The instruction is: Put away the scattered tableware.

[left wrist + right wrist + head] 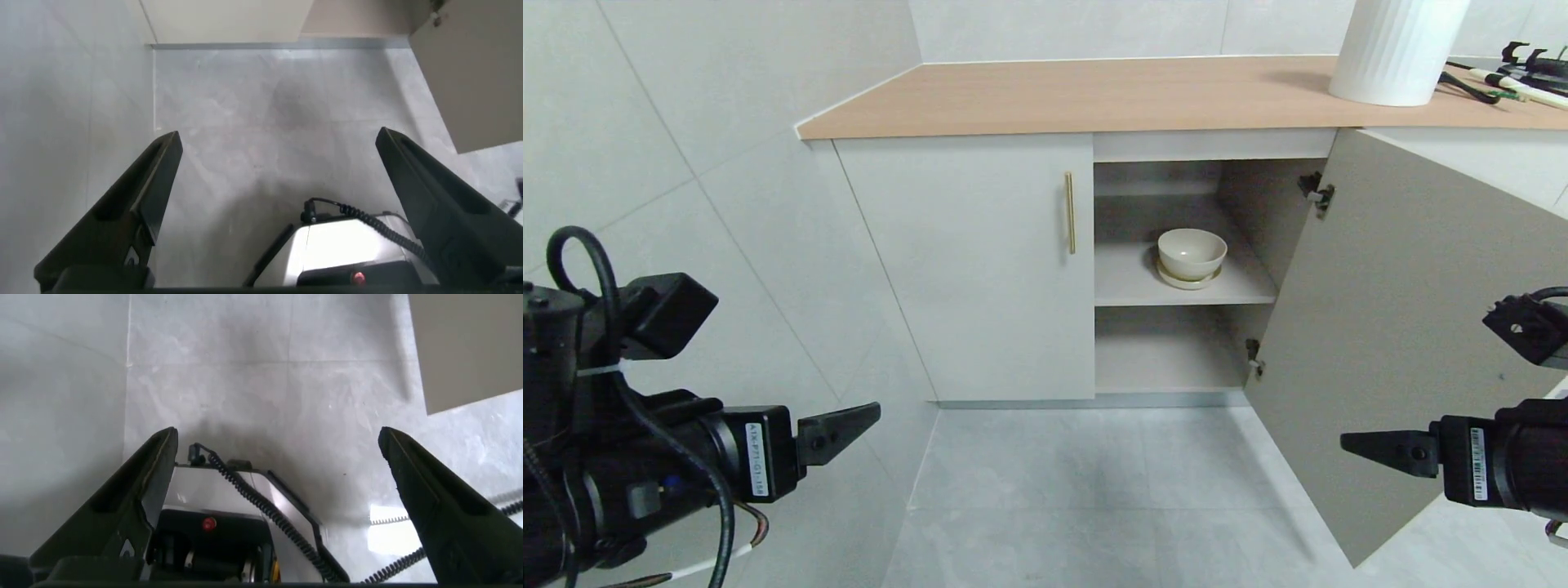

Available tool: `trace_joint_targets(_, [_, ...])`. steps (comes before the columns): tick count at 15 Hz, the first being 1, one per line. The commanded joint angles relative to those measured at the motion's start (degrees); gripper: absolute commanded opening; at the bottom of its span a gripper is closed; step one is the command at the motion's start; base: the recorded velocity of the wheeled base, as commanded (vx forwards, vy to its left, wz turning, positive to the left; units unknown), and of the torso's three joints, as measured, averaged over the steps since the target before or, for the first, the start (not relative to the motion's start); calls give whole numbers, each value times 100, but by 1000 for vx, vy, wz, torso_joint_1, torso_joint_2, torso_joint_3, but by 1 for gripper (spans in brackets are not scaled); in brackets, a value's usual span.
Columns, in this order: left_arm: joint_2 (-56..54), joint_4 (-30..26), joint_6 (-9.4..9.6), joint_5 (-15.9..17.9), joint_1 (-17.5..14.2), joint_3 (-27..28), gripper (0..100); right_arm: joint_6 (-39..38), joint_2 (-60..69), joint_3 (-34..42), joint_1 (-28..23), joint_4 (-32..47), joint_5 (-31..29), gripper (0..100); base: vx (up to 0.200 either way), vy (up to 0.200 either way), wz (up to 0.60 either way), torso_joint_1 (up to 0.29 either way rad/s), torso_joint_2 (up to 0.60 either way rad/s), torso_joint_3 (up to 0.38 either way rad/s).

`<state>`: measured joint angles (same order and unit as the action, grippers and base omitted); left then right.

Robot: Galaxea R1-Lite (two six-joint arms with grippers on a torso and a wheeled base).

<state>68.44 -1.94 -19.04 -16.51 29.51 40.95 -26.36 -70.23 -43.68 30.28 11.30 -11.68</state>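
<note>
The cream bowl (pixel 1192 251), stacked on a small plate (pixel 1186 282) on the middle shelf (pixel 1127 282) of the open cabinet (pixel 964 261), is seen ahead of and above the right gripper (pixel 278 437) and left gripper (pixel 278 139), both spread and empty, the right judged nearer.

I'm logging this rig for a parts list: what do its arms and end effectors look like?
Both arms are black. The left end effector and right end effector each have two black wedge-shaped fingers tapering to points. A thick black cable loops over the left arm, and each wrist carries a white printed label.
</note>
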Motion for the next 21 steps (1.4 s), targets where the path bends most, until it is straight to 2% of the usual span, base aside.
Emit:
trace_joint_targets(1, [12, 0, -3, -2, 2, 1, 100, -1, 1, 0, 4, 4, -1, 100, 0, 0, 0, 0, 0, 0])
trace_joint_targets(11, [20, -8, 15, -2, 2, 1, 100, -1, 88, 79, 4, 21, 8, 100, 0, 0, 0, 0, 0, 0])
trace_joint_targets(12, [20, -17, 94, -11, 2, -8, 100, 16, 106, 79, -5, 30, 8, 100, 0, -200, 0, 2, 2, 12])
trace_joint_targets(14, [12, -8, 120, -11, 2, -34, 100, 78, 194, 79, -13, 39, 8, 100, 0, -200, 0, 5, 2, 9])
trace_joint_targets(21, [3, -8, 120, -11, 2, -43, 100, 78, 211, 79, -13, 39, -10, 100, 0, 0, 0, 0, 0, 0])
